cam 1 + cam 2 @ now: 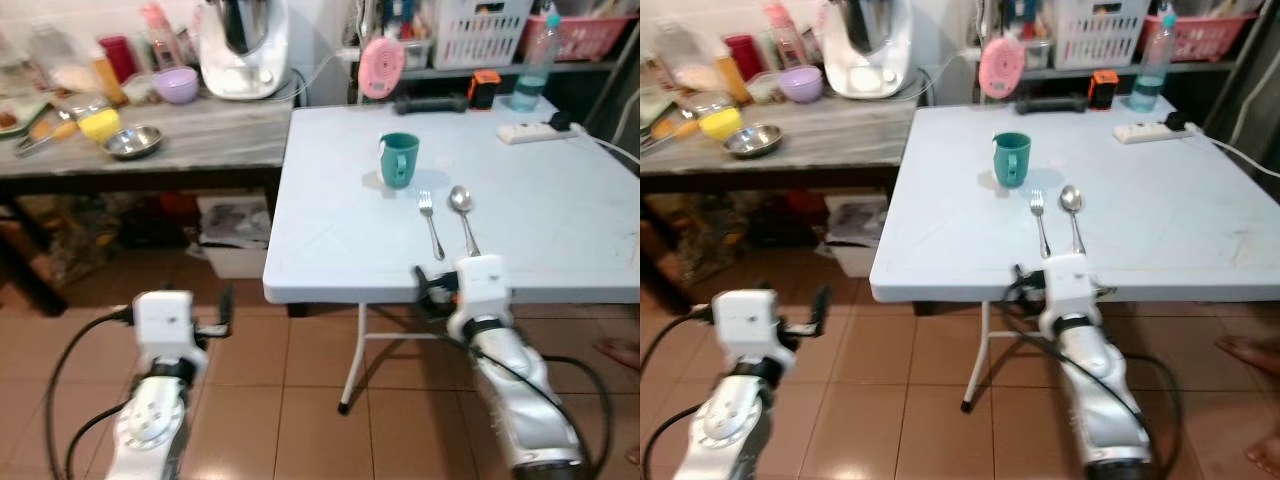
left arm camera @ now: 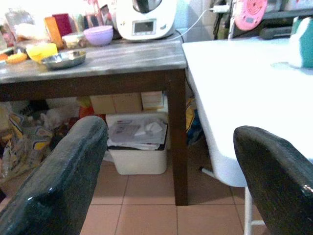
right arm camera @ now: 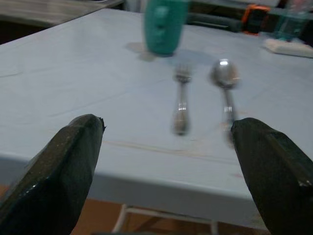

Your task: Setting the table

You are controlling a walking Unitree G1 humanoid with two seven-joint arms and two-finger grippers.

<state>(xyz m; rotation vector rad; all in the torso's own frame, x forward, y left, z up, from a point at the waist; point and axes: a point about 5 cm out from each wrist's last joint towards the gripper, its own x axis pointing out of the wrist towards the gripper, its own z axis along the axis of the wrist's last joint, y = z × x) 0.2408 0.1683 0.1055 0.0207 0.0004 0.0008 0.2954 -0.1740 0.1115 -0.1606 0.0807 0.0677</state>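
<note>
I see fork (image 1: 431, 224) & spoon (image 1: 463, 216) side by side on tabletop (image 1: 560, 220), teal mug (image 1: 398, 159) behind. R claw (image 3: 166, 161) wide, at tabletop edge (empty); L claw (image 2: 171, 171) wide, over floor at about tabletop height.

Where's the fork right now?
In the left eye view the fork lies on the white table near its front edge, just left of the spoon, with the teal mug behind it.

Fork (image 1: 430, 222) left of spoon (image 1: 463, 216), behind: mug (image 1: 399, 159)

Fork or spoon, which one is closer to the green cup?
The fork. It lies right beside the green cup, on the cup's side of the spoon.
</note>
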